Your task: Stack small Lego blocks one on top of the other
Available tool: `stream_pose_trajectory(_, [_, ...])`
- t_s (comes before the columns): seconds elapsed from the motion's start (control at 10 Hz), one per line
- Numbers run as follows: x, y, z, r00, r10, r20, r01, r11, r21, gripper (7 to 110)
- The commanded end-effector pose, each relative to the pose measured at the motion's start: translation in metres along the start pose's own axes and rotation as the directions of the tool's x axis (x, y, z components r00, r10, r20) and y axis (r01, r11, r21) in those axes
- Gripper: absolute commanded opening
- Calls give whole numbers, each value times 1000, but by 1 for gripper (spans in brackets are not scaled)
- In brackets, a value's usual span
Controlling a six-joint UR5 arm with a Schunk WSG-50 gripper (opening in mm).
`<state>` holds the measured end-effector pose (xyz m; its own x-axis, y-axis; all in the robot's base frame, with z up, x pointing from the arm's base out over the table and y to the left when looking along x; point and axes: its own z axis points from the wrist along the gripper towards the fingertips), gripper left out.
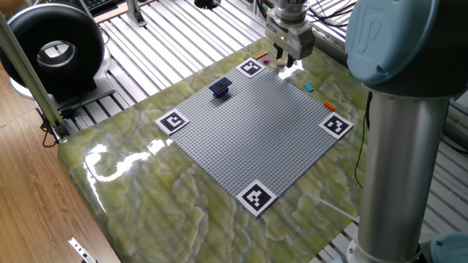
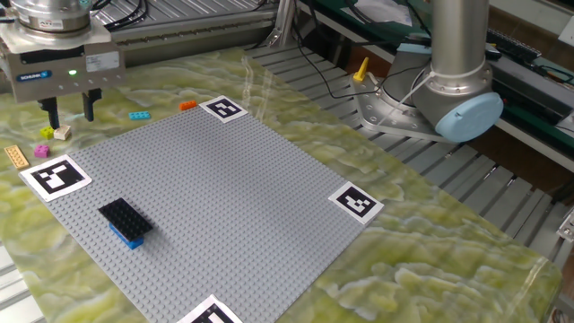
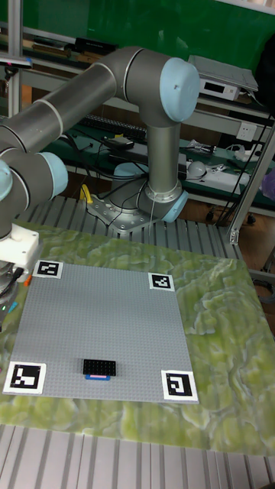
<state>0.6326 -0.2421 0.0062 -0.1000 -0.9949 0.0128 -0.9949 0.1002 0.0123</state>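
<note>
Now | end effector (image 2: 68,108) released, above tan block (image 2: 62,132) | black-on-blue stack (image 2: 124,221) long axis parallel to baseplate (image 2: 224,197) edge

Glossy marbled table (image 1: 146,190), matt studded plastic baseplate (image 1: 256,131)

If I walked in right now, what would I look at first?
Probably the big grey studded baseplate in the middle of the green marbled table, with a black-and-white marker square at each corner. Next, the black brick sitting on a blue one near one edge. Then the robot's claw, open above tiny coloured bricks beside the plate.
</note>
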Motion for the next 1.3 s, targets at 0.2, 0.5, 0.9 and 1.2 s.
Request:
stream_pose_trajectory(0.2, [-1,19,1,996,81,36,-78,995,-69,44])
stream_pose_trajectory(0.5, [1,12,2,997,70,28,-69,997,-45,44])
stream_pose_trajectory(0.9, [-5,14,11,996,60,67,-55,995,-79,44])
stream_pose_trajectory(1.2, [-1,26,11,995,86,55,-79,990,-117,44])
